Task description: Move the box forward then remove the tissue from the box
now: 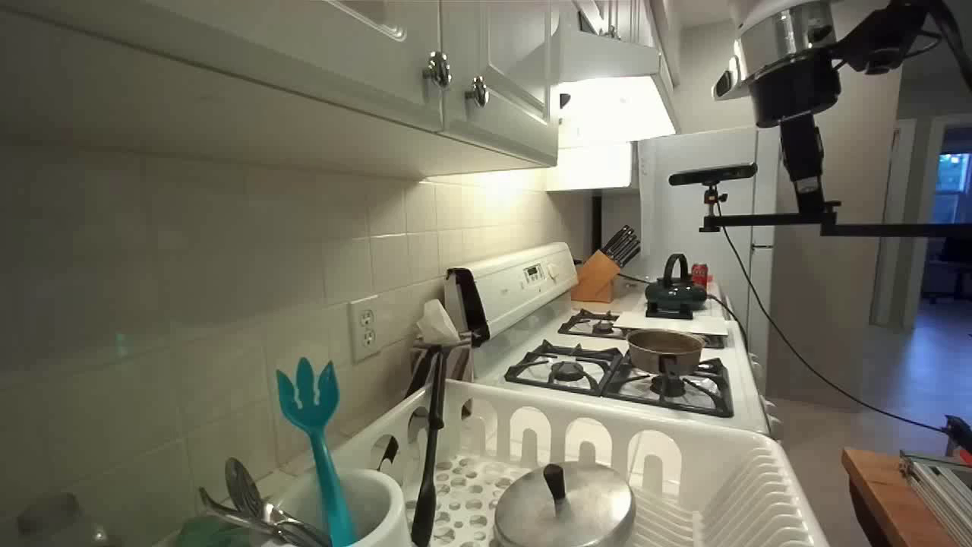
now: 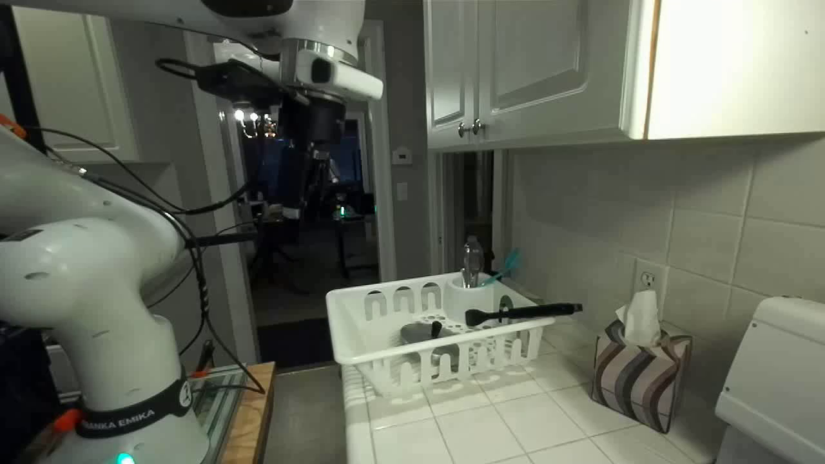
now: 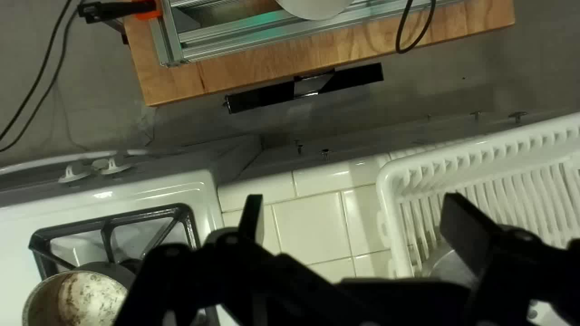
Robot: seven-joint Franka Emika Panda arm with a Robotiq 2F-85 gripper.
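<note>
Grey-and-brown striping on box (image 2: 635, 380), lower right of the frame in an exterior view. Upright on tiled counter (image 2: 480, 428), near dish rack (image 2: 393, 352) and apart from it, with white tissue (image 2: 643, 319) sticking up from the top. Noted in the wrist view, lower half of the frame: gripper (image 3: 355, 222) with fingers (image 3: 466, 233) spread wide, well clear of box.

The small greyish box (image 2: 631, 380) with dark and light wavy stripes looks like smooth, matt card, and the pointed white tissue (image 2: 643, 320) like soft, creased paper. The white square-tiled counter (image 2: 412, 444) has a smooth, faintly shiny glaze, and the white slotted dish rack (image 1: 706, 456) looks like smooth plastic. The round silvery lid (image 1: 585, 507) is dull-sheened metal, the round brownish pan (image 3: 86, 299) blotchy metal inside, and the black two-fingered claw (image 3: 352, 213) appears matt.
</note>
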